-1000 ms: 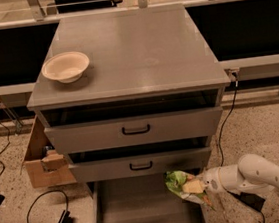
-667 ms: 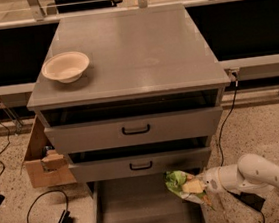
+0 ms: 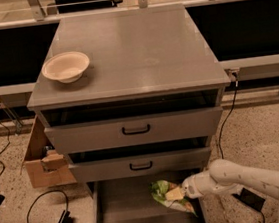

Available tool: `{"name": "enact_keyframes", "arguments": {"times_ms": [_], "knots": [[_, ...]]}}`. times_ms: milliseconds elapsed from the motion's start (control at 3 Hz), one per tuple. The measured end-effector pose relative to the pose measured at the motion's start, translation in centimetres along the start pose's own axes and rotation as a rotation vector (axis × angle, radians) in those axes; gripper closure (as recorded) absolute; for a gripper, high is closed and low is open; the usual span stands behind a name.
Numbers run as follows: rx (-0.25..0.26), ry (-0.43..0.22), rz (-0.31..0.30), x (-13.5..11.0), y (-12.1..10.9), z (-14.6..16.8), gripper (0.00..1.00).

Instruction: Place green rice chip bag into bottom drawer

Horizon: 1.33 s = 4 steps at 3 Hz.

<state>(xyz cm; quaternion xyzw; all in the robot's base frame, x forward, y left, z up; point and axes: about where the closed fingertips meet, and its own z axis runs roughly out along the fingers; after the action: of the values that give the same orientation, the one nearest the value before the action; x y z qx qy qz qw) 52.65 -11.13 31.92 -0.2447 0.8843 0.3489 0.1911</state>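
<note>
The green rice chip bag (image 3: 165,192) is crinkly and bright green with tan chip pictures. It sits over the right part of the open bottom drawer (image 3: 125,210), a plain grey tray below the cabinet. My gripper (image 3: 185,191) reaches in from the right on a white arm and is shut on the bag's right end, holding it tilted inside the drawer's right wall. I cannot tell whether the bag touches the drawer floor.
The two upper drawers (image 3: 136,130) stand slightly open above the bottom one. A cream bowl (image 3: 66,66) sits on the cabinet top (image 3: 142,47). A cardboard box (image 3: 42,162) and black cables (image 3: 34,206) lie on the floor at the left.
My gripper has moved left with the bag, carrying it from the drawer's right edge further in over the bottom drawer.
</note>
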Motion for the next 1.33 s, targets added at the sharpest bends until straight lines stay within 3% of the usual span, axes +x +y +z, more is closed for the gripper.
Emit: {"name": "enact_keyframes", "arguments": {"times_ms": [333, 667, 1333], "knots": [[-0.026, 0.036, 0.036, 0.8, -0.8, 5.2, 1.00], [-0.033, 0.040, 0.037, 1.0, -0.6, 5.9, 0.82], [-0.040, 0.045, 0.037, 1.1, -0.3, 6.3, 0.36]]}}
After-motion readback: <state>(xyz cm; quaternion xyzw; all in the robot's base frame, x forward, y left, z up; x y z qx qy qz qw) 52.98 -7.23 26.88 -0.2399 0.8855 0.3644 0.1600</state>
